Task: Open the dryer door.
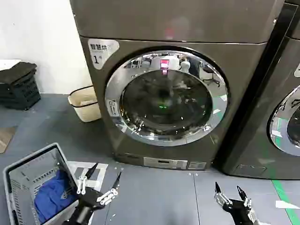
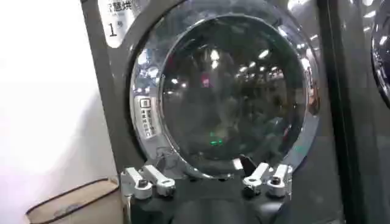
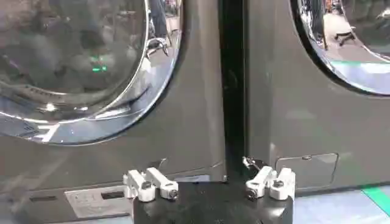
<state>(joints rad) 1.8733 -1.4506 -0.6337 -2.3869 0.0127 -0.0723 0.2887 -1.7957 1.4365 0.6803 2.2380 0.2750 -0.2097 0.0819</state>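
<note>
The left gripper (image 1: 102, 180) hangs low over the floor, fingers (image 1: 83, 180) spread wide and holding nothing. The dryer door (image 1: 166, 97) sits shut, well ahead of and above them. The right gripper (image 1: 229, 191) also waits low, fingers parted and empty, the door up to their left.

Dryer door (image 1: 166, 96): big round porthole, wide shiny chrome ring around dark domed glass, centre of the head view on the grey-bronze machine marked "1". Sits closed, flush against the front panel. Small label on the ring's left side. Glass shows room reflections and a green glint.
</note>
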